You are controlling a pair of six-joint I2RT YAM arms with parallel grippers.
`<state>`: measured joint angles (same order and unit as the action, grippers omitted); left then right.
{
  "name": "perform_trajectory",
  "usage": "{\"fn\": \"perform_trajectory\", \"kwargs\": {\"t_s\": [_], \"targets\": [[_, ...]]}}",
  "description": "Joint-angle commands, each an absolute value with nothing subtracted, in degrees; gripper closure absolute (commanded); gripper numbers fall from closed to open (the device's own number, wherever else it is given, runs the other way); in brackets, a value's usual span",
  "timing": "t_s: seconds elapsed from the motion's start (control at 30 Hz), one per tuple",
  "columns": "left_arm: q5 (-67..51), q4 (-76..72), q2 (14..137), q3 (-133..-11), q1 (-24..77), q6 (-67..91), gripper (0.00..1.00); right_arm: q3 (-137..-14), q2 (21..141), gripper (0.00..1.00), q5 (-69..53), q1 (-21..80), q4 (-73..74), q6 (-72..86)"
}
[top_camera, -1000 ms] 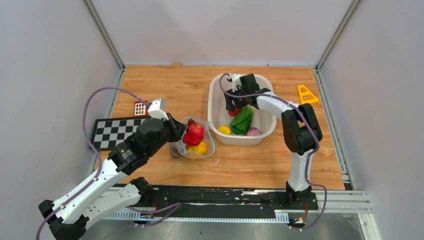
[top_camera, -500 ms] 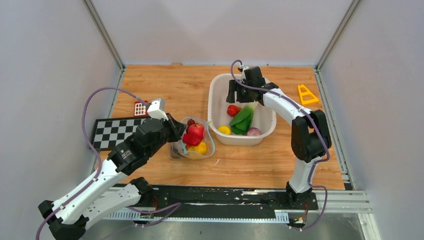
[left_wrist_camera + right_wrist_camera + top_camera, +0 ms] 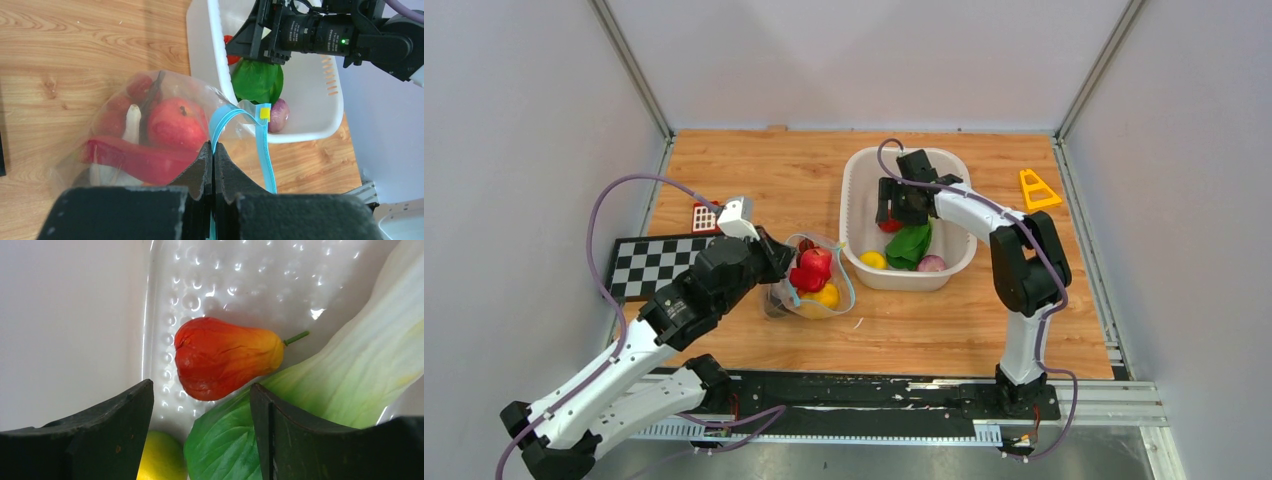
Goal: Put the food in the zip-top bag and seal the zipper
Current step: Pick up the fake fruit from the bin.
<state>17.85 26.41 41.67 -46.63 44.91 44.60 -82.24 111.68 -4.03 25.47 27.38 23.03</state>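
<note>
Zip-top bag [image 3: 120,115], apple [image 3: 175,125] inside, sits left of the basket [image 3: 200,55]; left gripper [image 3: 213,150] pinches its teal zipper [image 3: 265,155] tightly. Right gripper [image 3: 201,390] gapes wide over a red fruit [image 3: 225,357].

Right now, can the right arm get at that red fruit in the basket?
Probably yes: its open jaws hang right over the red fruit, which nothing covers; the leaf only lies alongside.

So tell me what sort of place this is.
Most likely a lab robot-training cell, not a kitchen: plain white panels box in a wooden tabletop, a checkerboard mat lies at its left edge, and toy food sits in a white basket and a clear bag.
</note>
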Motion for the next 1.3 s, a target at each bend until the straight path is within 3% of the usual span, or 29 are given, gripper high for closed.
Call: {"fn": "perform_trajectory", "kwargs": {"t_s": [0.0, 0.27, 0.43, 0.57, 0.63, 0.8, 0.97, 1.17, 1.27], "targets": [[18.39, 24.86, 40.96, -47.73, 44.91, 44.25, 0.98, -83.02, 113.86, 0.29, -0.98, 24.91, 23.31, 22.64], [18.73, 26.22, 38.76, -47.28, 44.91, 44.9, 0.99, -90.51, 118.98, 0.29, -3.07, 23.03, 25.15, 24.76], [19.14, 26.88, 38.02, -47.28, 44.91, 44.89, 0.98, -91.24, 119.02, 0.48, -6.53, 23.45, 22.96, 16.01], [18.43, 26.27, 38.74, -47.37, 44.91, 44.83, 0.98, -92.63, 119.05, 0.56, -6.15, 23.4, 25.92, 7.61], [18.2, 25.93, 39.01, -47.38, 44.98, 44.76, 0.98, -92.11, 118.45, 0.53, -10.17, 23.59, 26.07, 2.5], [17.36, 24.99, 40.16, -47.29, 44.92, 44.65, 0.98, -91.89, 117.7, 0.32, -11.93, 23.99, 28.94, -4.14], [17.18, 24.62, 40.59, -47.21, 44.91, 44.73, 0.98, -91.9, 117.56, 0.28, -8.61, 24.04, 30.86, -4.36], [17.23, 24.45, 40.67, -47.29, 44.91, 44.69, 0.98, -91.26, 115.65, 0.56, -8.63, 24.02, 30.02, -3.46], [17.23, 24.49, 40.85, -47.37, 44.91, 44.65, 0.98, -88.45, 112.24, 0.63, -10.45, 24.03, 26.5, -2.46]]}}
